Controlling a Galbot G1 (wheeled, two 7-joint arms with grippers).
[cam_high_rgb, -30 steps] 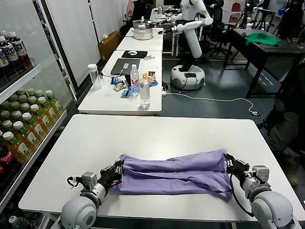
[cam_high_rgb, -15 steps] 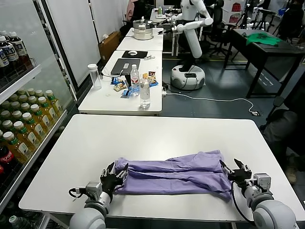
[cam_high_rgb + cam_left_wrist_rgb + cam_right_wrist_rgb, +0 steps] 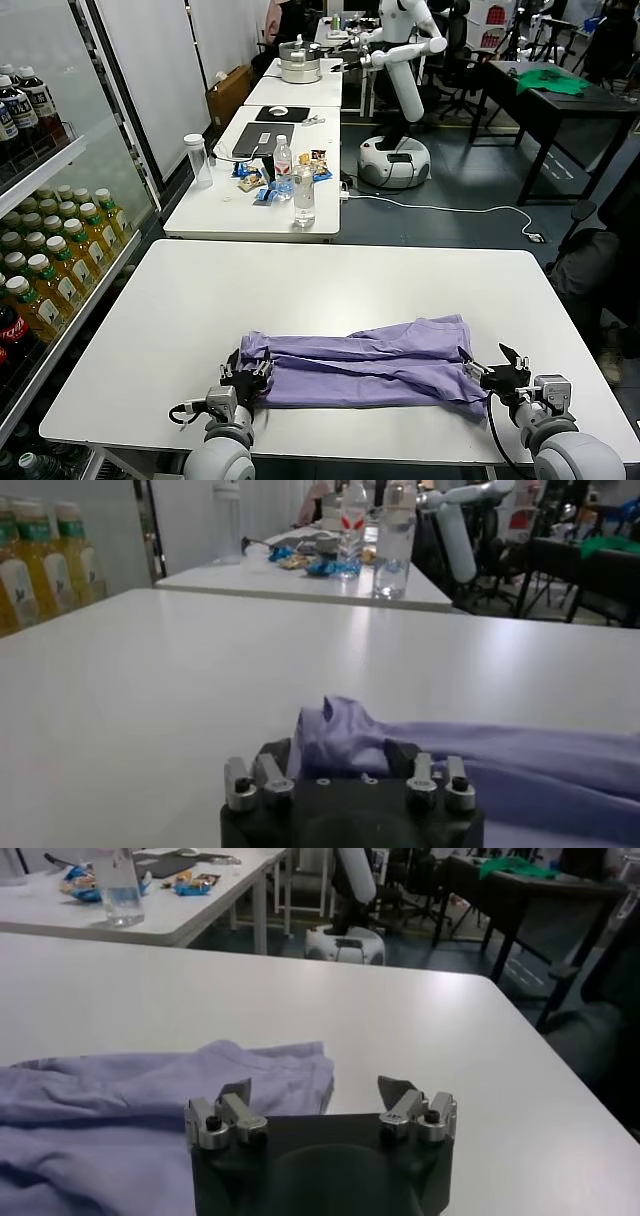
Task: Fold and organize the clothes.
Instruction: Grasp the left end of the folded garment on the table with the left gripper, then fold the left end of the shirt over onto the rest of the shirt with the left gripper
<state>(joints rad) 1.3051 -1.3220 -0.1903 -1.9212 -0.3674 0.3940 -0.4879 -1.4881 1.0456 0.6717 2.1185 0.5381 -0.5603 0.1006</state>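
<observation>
Lying folded lengthwise near the front edge of the counter [image 3: 330,275], shirt [image 3: 365,362]. Left hand [image 3: 247,378] spread around its end, right hand [image 3: 499,371] spread just beside. Advisable: gripping both ends evenly before folding.

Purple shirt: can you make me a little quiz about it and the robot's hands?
1. True or false: the shirt lies folded in a long strip on the table.
2. Pick one. The right hand is: A) shut on the shirt, B) open, low beside the shirt's end, C) raised high over the bottles.
3. Fill the gap: the left hand is at the shirt's ___ end.

Key: 1 true; 2 B; 3 left.
</observation>
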